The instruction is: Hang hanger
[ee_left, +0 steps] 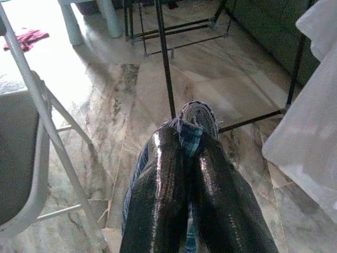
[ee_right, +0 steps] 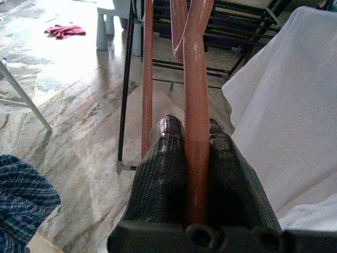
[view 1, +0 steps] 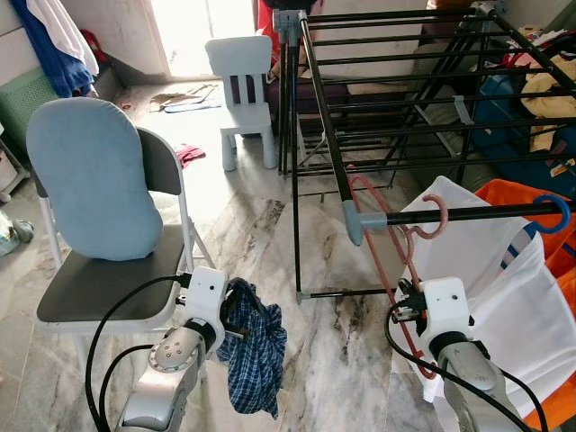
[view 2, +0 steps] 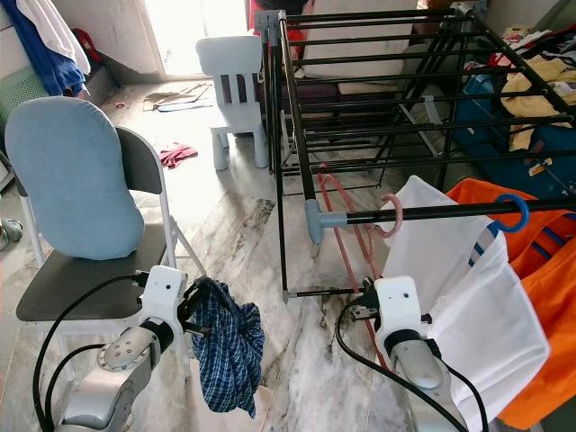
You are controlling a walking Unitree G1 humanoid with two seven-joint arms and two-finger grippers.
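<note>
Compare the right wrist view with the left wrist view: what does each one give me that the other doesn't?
Right wrist alone: the right gripper, fingers shut on the pink hanger, and a corner of the blue plaid shirt. Left wrist alone: the left gripper, fingers shut on that shirt's bunched edge, plus the grey folding chair. Both share the marble floor, the black drying rack, the white garment, the white child's chair's legs and the red cloth lying on the floor.

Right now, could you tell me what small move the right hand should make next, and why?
Probably open. The right hand is clamped on the hanger, whose hook already curls over the rail beside the white shirt. Letting go should leave it hanging there. The left hand holds a plaid shirt.
</note>
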